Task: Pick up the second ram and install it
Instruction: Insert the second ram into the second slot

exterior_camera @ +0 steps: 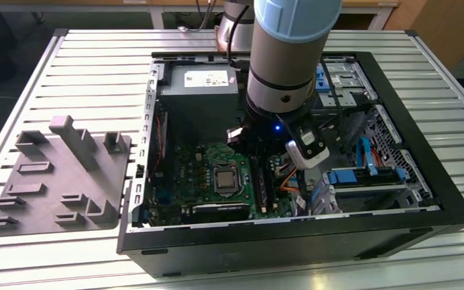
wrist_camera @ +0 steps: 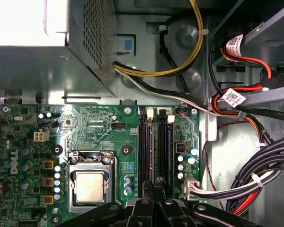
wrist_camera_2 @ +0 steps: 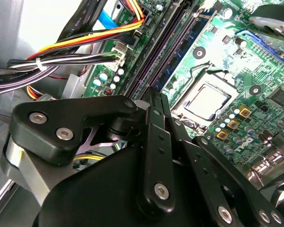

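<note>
**Slatted bench, open case: tool low over the memory slots**

Grey slats of the bench [exterior_camera: 95,60] carry an open black computer case [exterior_camera: 449,199] lying on its side, with a grey holder tray [exterior_camera: 55,181] just beside it on the exterior view's left. Your arm reaches down into the case, past the power supply [exterior_camera: 196,90], over the green motherboard [wrist_camera: 109,137].

Your tool [wrist_camera_2: 157,101] hangs low over the near end of the long black slots [wrist_camera: 144,151], which run alongside the processor socket [wrist_camera: 90,184]. Its two fingers [wrist_camera_2: 151,142] are drawn close together, with only a sliver between them and nothing showing there.

The second ram [wrist_camera: 166,151], dark blue, stands edge-on in the slot nearer the socket. It runs away from the fingertips towards the white latches at the far end. In both wrist views the fingertips sit right over its near end. You cannot tell whether they touch or pinch its top edge.

Bundled cables [wrist_camera: 180,71] in yellow, black and white loop beyond the slots.
</note>
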`<action>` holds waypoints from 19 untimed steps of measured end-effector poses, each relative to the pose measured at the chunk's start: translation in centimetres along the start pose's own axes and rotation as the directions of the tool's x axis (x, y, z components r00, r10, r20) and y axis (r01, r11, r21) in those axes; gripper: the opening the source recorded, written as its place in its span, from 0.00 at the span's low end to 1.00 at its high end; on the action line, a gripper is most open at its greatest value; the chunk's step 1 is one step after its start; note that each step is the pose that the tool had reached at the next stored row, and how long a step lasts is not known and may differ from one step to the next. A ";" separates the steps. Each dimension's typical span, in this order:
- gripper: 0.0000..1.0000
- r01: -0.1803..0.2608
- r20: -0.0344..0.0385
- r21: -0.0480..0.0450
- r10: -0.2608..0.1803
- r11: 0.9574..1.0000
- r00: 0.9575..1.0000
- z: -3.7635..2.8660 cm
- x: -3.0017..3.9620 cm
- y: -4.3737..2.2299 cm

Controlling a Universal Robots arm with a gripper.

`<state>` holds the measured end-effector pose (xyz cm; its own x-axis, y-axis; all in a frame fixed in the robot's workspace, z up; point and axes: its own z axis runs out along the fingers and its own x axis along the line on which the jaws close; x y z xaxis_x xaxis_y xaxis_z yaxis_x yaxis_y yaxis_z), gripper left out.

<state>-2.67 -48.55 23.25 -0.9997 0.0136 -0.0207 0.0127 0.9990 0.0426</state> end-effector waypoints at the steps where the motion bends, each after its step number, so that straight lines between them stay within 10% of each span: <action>1: 0.12 0.000 0.000 0.000 0.000 1.000 1.000 0.00 0.00 0.00; 19: 0.12 -0.007 0.000 0.000 0.007 1.000 1.000 0.13 0.00 0.01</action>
<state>-2.67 -48.54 23.11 -0.9996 0.0210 -0.0207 0.0201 0.9989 0.0429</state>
